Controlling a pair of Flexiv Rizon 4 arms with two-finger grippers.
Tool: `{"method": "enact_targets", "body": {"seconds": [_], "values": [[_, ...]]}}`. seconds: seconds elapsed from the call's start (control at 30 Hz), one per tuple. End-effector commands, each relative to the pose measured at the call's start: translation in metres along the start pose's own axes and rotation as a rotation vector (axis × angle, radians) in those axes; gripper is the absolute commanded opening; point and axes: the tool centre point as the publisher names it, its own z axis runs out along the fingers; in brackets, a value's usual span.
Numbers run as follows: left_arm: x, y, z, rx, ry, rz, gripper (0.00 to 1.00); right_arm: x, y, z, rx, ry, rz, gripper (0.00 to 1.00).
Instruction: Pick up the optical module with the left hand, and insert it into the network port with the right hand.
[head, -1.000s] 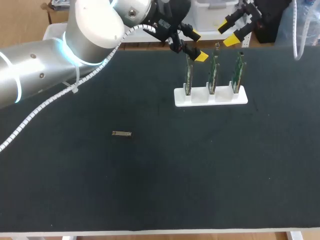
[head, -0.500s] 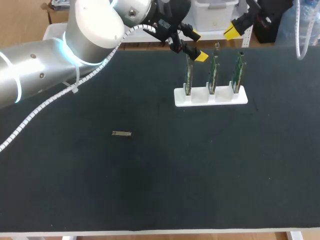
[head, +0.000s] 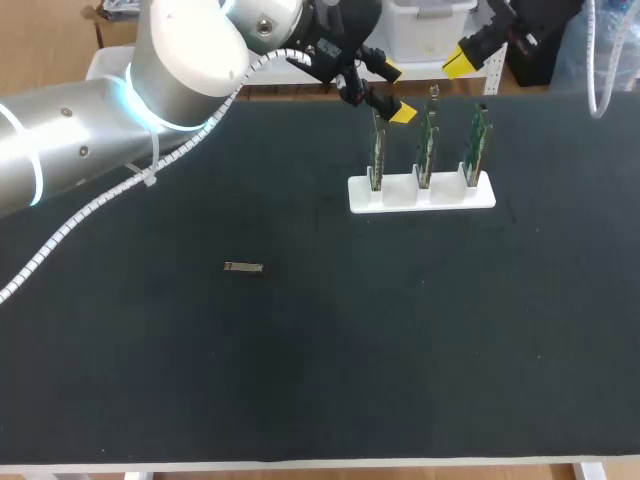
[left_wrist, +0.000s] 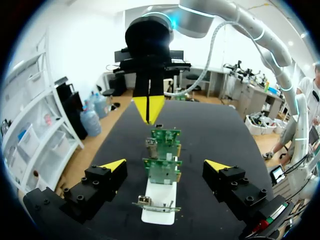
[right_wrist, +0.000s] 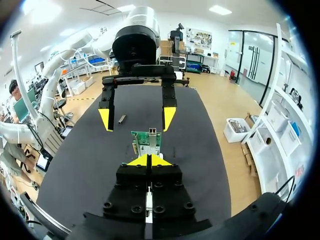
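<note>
Surface: a black table mat (head: 420, 340) is carrying a white holder (head: 421, 194) with three upright green network cards (head: 426, 150).
Optical module (head: 243, 267): is lying flat on the mat, well apart from the holder, ungripped.
Left gripper (head: 395, 92): is hovering by the cards, fingers spread.
Right gripper (right_wrist: 148, 160): is hanging beyond the holder, tips pressing together, empty.

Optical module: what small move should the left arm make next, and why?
Probably swing the left gripper toward the optical module. The module lies untouched on the mat, while that gripper hangs open far off by the card rack.
</note>
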Motion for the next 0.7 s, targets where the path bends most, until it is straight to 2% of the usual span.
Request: {"method": "enact_targets", "body": {"seconds": [0.03,0.7], "values": [[-0.001,0.001,0.000,0.002,0.005,-0.002,1.00,-0.003,-0.010,0.002,-0.311,0.001,-0.002,0.00],[-0.001,0.001,0.000,0.002,0.005,-0.002,1.00,-0.009,-0.018,0.018,-0.326,0.000,-0.003,0.00]]}}
